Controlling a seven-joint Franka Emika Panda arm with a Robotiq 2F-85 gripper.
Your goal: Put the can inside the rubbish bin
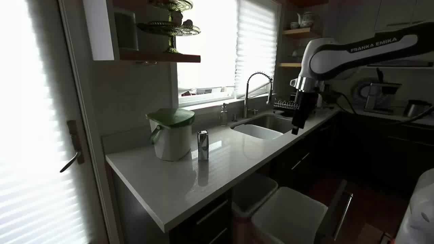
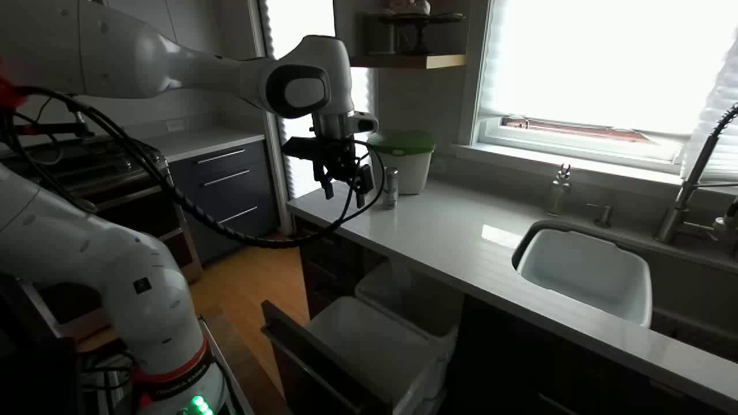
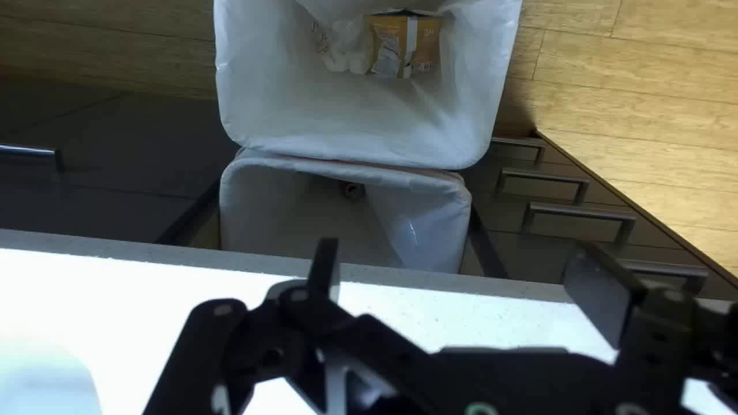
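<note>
Green-lidded white pot on counter; can just beside it, upright, long axis vertical; rear rubbish bin, small round thing inside; front rubbish bin, cardboard box inside; my gripper hovers over counter edge, fingers spread wide.

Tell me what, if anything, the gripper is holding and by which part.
Nothing is held: the gripper is open, and the can stands upright on the counter.

I note a silver can, whitish rubbish bins, white pot with green lid, black gripper, yellow-brown wood-grained floor.
</note>
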